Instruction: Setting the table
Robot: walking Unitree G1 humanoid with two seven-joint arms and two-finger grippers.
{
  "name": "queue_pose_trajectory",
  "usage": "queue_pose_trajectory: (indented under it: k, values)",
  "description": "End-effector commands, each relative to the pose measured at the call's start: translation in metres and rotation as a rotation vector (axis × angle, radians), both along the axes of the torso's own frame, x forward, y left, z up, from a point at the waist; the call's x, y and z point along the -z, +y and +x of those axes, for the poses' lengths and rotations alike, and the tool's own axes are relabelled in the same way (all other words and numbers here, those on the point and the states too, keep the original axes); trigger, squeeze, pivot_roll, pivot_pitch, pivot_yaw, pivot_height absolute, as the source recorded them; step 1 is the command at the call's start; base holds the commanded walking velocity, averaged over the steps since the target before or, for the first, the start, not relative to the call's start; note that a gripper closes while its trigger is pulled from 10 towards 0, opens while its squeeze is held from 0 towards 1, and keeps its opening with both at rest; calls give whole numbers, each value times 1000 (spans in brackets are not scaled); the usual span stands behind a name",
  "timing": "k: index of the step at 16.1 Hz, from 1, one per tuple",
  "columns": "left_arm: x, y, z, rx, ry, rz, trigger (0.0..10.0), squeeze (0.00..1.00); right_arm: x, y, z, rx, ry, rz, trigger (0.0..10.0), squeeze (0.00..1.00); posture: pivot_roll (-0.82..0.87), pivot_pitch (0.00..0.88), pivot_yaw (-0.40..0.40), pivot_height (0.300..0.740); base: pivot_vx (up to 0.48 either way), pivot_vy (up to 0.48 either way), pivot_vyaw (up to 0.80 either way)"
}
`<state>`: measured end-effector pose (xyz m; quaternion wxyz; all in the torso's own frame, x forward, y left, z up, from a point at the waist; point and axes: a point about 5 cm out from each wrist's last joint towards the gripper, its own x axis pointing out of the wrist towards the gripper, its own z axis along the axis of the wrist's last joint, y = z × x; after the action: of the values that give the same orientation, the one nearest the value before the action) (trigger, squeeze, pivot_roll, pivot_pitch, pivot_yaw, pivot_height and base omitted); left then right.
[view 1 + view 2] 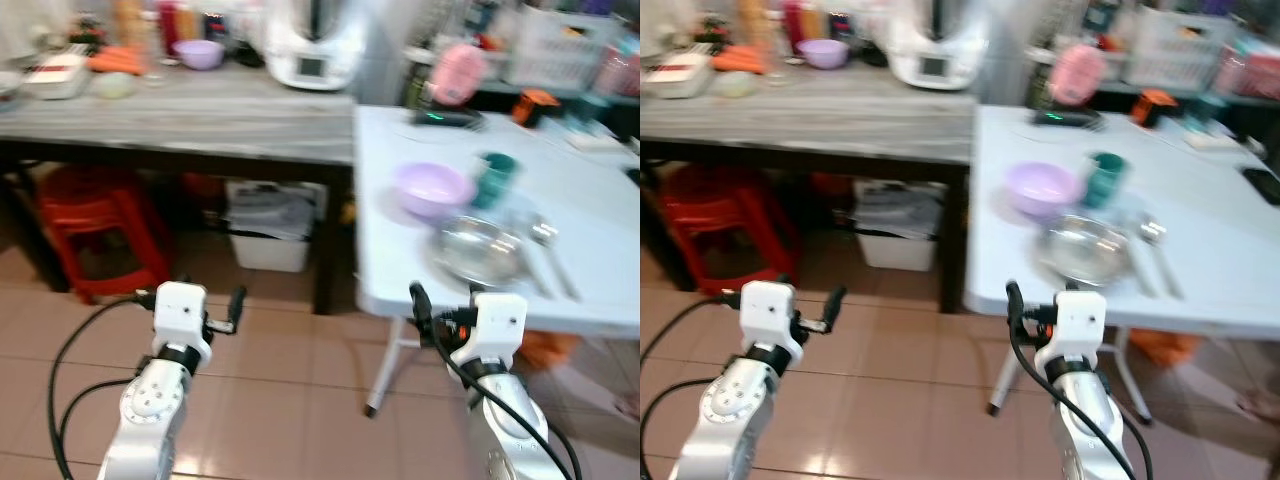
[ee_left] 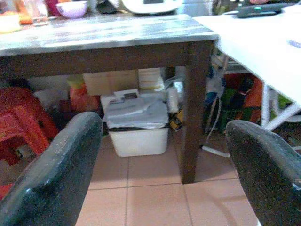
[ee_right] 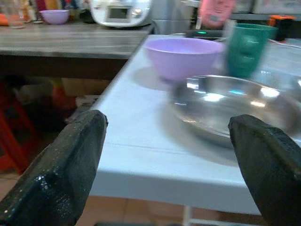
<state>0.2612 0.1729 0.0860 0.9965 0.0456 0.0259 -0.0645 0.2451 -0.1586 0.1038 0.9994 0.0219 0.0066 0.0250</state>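
— Nearest the lens?
— Both hands, at table height over tiled floor: left hand (image 2: 160,169) and right hand (image 3: 164,165), fingers spread wide, gripping nothing.

— Ahead of the right hand?
— White desk (image 1: 400,290), its near edge just beyond the fingertips. On it: steel plate (image 3: 230,106), purple bowl (image 3: 181,55) behind, green cup (image 3: 247,47) beside. Two utensils (image 1: 550,255) lie lengthwise, handles toward the edge.

— Ahead of the left hand?
— Wooden desk (image 2: 108,42); white bin (image 2: 136,127) and red stool (image 1: 100,230) beneath.

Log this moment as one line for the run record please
stage: approach | left gripper: open, empty | right gripper: open, empty, facing metal plate | white table: purple bowl, green cup
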Motion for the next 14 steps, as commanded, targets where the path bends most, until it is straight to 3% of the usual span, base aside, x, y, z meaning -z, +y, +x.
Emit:
queue_pose_trajectory:
  k: [1, 6, 14]
  values:
    - [-2, -7, 1, 17, -7, -7, 10000, 0, -1, -6, 0, 9, 1, -8, 10000, 0, 17, 0, -7, 740, 0, -480, 0]
    - [-1, -8, 2, 18, -5, -8, 10000, 0, -1, -4, 1, 1, 0, -14, 10000, 0, 17, 0, -11, 740, 0, -423, 0]
    - [-3, -17, -1, 83, -18, -77, 10000, 0, -1, -5, -1, 1, 1, -22, 10000, 0, 10, 0, -13, 740, 0, 0, 0]
